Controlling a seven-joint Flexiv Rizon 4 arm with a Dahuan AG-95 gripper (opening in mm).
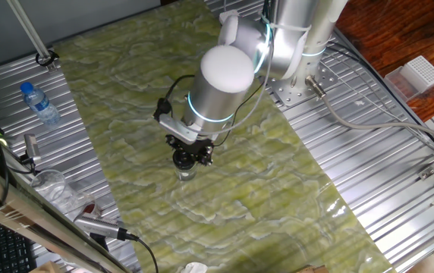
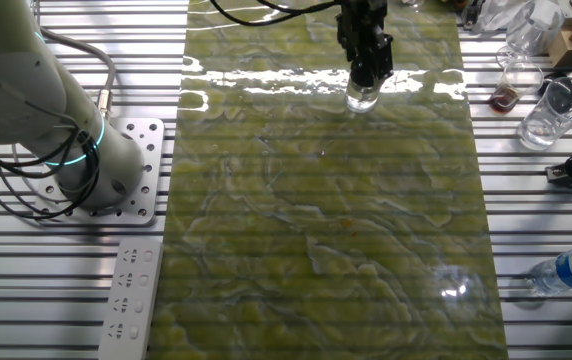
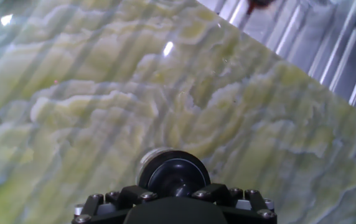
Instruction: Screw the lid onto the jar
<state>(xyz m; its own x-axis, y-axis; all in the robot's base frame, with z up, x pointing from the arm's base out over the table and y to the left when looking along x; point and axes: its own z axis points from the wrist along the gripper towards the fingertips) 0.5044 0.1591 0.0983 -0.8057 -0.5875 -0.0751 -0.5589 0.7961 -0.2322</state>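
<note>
Tool [image 2: 365, 78] grips the lid [image 3: 175, 173] atop the jar [image 2: 362, 97] on the green mat [image 2: 326, 220].

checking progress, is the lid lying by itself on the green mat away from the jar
No, the lid sits at the gripper tip directly over the jar, not alone on the mat.

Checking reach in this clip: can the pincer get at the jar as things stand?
Probably yes: the pincer stands right over the jar with the lid at its tip, and nothing sits between them on the green mat.
</note>
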